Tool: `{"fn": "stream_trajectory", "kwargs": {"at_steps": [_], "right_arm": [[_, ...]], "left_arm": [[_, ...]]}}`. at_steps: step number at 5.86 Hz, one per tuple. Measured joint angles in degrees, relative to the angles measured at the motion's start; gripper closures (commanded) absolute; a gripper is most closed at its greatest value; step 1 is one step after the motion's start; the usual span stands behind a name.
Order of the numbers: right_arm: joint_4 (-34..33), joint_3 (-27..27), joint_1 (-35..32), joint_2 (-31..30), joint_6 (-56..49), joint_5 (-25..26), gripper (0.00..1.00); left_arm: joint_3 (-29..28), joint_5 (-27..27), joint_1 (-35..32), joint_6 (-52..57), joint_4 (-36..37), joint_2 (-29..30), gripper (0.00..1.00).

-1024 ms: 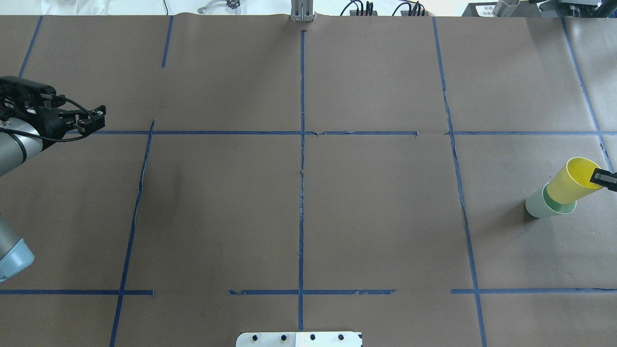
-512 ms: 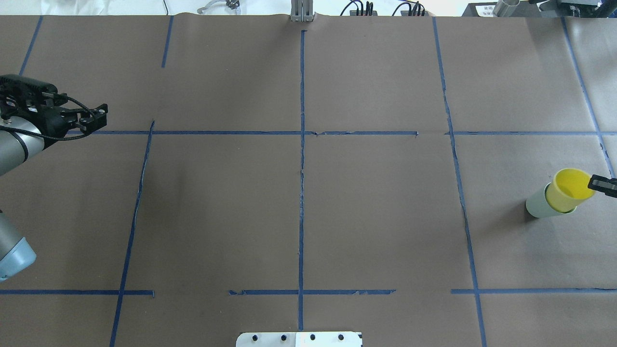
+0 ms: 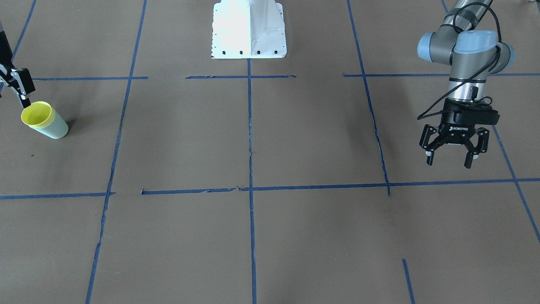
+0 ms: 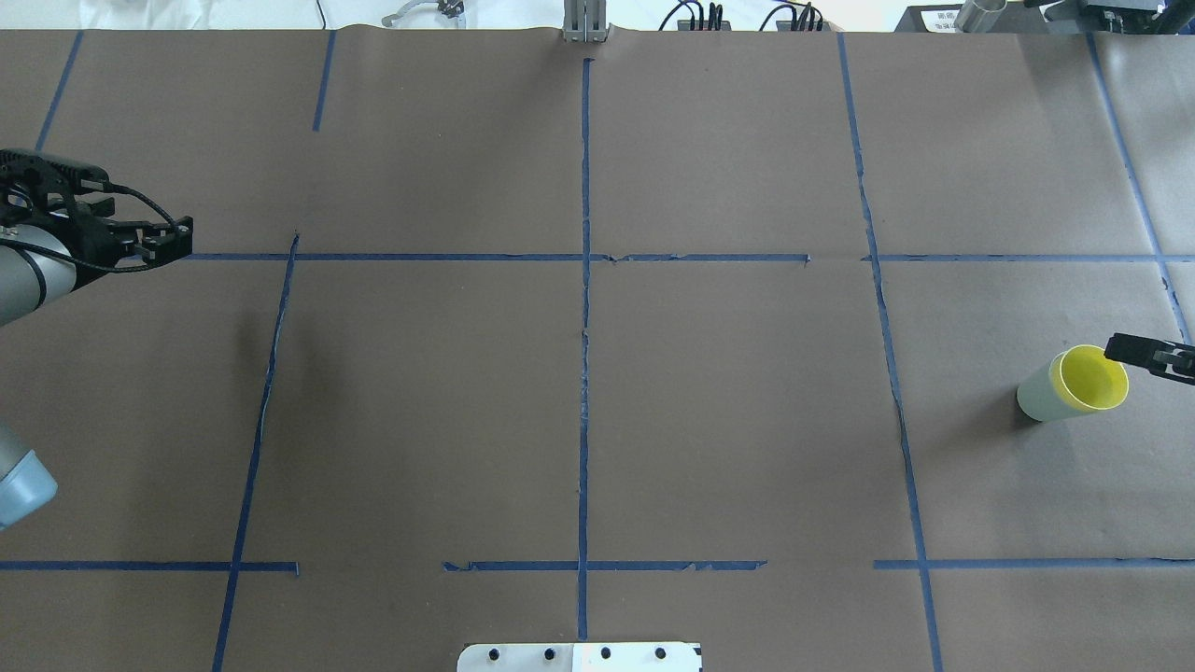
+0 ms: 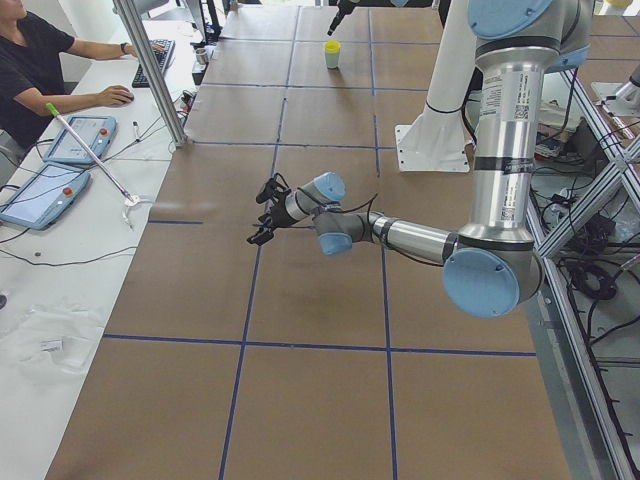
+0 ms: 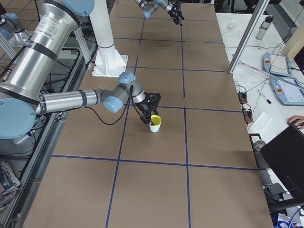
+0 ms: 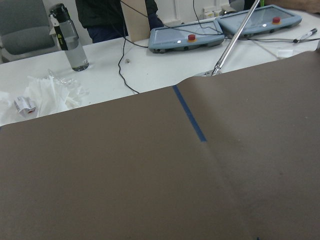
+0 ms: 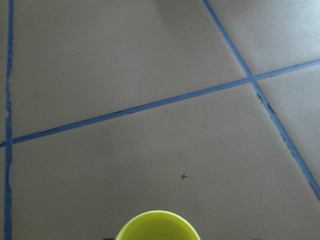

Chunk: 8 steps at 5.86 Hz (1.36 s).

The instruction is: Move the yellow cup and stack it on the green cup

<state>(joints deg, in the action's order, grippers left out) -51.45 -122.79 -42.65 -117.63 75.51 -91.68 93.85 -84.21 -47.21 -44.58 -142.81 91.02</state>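
The yellow cup (image 4: 1090,381) sits nested inside the green cup (image 4: 1034,397) at the table's far right, and only its rim shows above the green one. The pair stands upright in the front view, yellow cup (image 3: 36,115) in green cup (image 3: 55,128). My right gripper (image 4: 1148,362) is just beside and above the yellow rim, open, not touching the cup. It is at the left edge of the front view (image 3: 21,99). The right wrist view shows only the yellow rim (image 8: 157,227). My left gripper (image 3: 449,159) hangs open and empty above the table's far left.
The brown table cover is marked with blue tape lines (image 4: 584,327). The white robot base (image 3: 249,29) stands at the near middle edge. Beyond the far edge is a white bench with tablets (image 7: 185,37) and a water bottle (image 7: 70,40). An operator (image 5: 40,70) sits there.
The yellow cup has dropped from tilted and half out to fully seated in the green cup. My right gripper has let go of its rim. My left gripper drifted slightly left.
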Motion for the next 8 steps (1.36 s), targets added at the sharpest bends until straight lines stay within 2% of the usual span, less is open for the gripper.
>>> {"fn": "stream_trajectory", "kwargs": {"at_steps": [1,3,4,6,8], "right_arm": [[0.27,-0.59,-1.98,1.21,-3.22,-5.03,0.0],[-0.6,0.58,-9.65,4.29,-12.26,-16.08,0.0],[-3.72,2.25,-14.94,6.79,-18.5,-21.99,0.0],[-19.58,3.9,-25.69,14.08,-37.44,-30.88,0.0],[-37.09,5.05,-32.03,20.81,-54.16,-35.43,0.0]], "left_arm": [[-0.04,-5.06,-2.77,0.96,6.93,0.25,0.0],[-0.1,-13.96,-10.72,11.41,20.78,2.51,0.0],[-0.17,-19.07,-15.52,16.74,27.58,3.98,0.0],[-0.18,-31.73,-25.88,29.2,41.73,5.6,0.0],[0.42,-43.67,-35.0,39.9,59.39,6.03,0.0]]}}
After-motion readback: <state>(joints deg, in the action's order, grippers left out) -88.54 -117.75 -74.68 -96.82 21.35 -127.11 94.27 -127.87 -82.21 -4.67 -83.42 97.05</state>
